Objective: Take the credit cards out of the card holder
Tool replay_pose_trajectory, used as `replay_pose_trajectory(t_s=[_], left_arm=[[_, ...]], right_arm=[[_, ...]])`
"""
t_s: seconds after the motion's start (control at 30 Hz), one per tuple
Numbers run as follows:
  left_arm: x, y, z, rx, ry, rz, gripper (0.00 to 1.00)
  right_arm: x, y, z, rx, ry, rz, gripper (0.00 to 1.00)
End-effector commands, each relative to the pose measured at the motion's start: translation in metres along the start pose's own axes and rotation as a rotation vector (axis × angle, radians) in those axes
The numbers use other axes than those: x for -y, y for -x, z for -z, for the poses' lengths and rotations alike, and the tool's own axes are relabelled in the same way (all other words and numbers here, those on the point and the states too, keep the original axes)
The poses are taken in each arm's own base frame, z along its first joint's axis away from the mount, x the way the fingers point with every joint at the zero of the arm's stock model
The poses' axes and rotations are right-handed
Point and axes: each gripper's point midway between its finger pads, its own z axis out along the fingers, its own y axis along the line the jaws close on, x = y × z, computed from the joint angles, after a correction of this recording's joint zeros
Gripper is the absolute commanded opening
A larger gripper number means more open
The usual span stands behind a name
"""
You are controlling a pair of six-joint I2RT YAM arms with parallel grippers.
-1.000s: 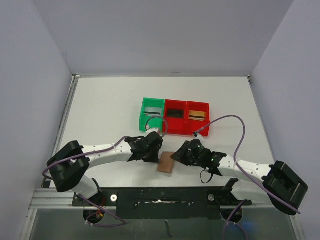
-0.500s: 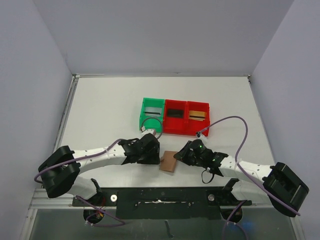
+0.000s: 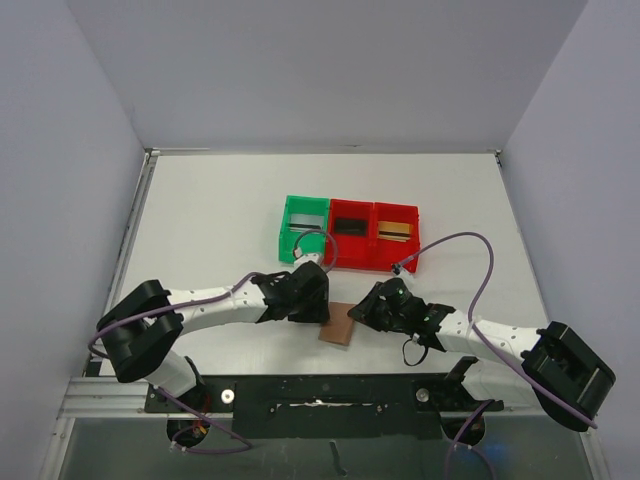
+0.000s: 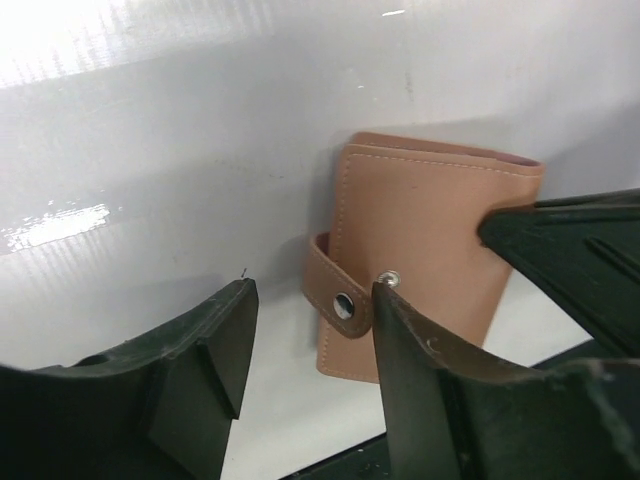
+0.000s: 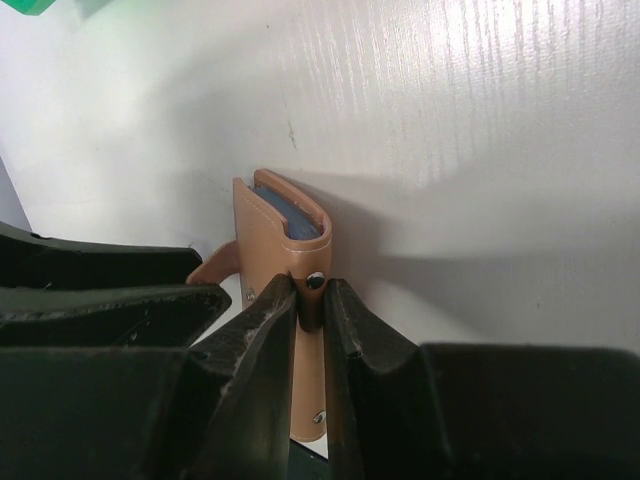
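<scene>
Pale purple walls (image 3: pixel 60 150) stand around my white desk (image 3: pixel 220 200). My left arm (image 3: pixel 210 300) comes in from 8 o'clock, bent low, and reaches toward the middle. My right arm (image 3: pixel 500 340) comes in from 4 o'clock, also low, with a purple wire (image 3: pixel 470 240) looping over it. The two arms meet near the 6 o'clock edge of the desk.

At 12 o'clock from where they meet sit a green bin (image 3: pixel 286 232) and two red bins (image 3: pixel 372 262), all in a row and touching. A dark card (image 3: pixel 350 226) lies in the middle bin and a gold card (image 3: pixel 397 231) in the right one.

The brown card holder (image 5: pixel 270 240) is between my arms. It is folded, and blue lining shows at the fold. My right jaws are pinched tight on its edge. My left jaws are apart and hold nothing. The holder's little snap tab (image 4: pixel 335 290) sits just past them, undone.
</scene>
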Motion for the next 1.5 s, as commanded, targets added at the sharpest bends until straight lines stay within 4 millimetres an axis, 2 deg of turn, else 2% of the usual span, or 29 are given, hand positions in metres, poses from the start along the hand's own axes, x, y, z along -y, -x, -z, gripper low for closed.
replay_pose_trajectory(t_s=[0.0,0.07,0.13,0.3,0.4,0.63,0.73,0.93,1.03,1.3,1.47], left_arm=[[-0.007,0.013,0.002,0.038,0.074,-0.009,0.43],[-0.017,0.013,0.004,0.042,0.126,-0.002,0.36],[-0.016,0.014,0.006,0.049,0.113,0.002,0.31],[0.016,0.021,0.000,0.056,-0.037,-0.010,0.27],[0.025,0.020,-0.005,0.044,-0.069,-0.012,0.23],[0.017,0.014,-0.005,0.026,-0.046,-0.018,0.00],[0.020,0.019,0.004,0.043,-0.063,-0.021,0.00],[0.042,0.037,0.034,0.107,-0.168,-0.015,0.00],[0.052,0.043,0.047,0.124,-0.205,-0.009,0.00],[0.081,0.052,0.073,0.147,-0.309,-0.007,0.00],[0.089,0.047,0.069,0.142,-0.337,-0.006,0.00]], right_arm=[[-0.010,0.008,0.002,0.028,0.035,0.005,0.15],[-0.009,0.008,0.002,0.027,0.035,0.005,0.15],[-0.009,0.008,0.001,0.027,0.033,0.003,0.15],[-0.009,0.007,0.000,0.014,0.040,0.003,0.15],[-0.009,0.007,-0.001,0.006,0.043,0.004,0.15],[-0.008,0.007,0.000,-0.002,0.049,0.000,0.17],[-0.013,0.010,0.001,-0.005,0.072,0.007,0.28],[-0.011,0.019,0.007,-0.018,0.052,0.002,0.59],[-0.010,0.025,0.014,0.008,0.024,0.018,0.68],[-0.021,0.037,0.035,0.057,0.044,0.023,0.70],[-0.014,0.056,0.051,0.168,0.002,-0.020,0.72]])
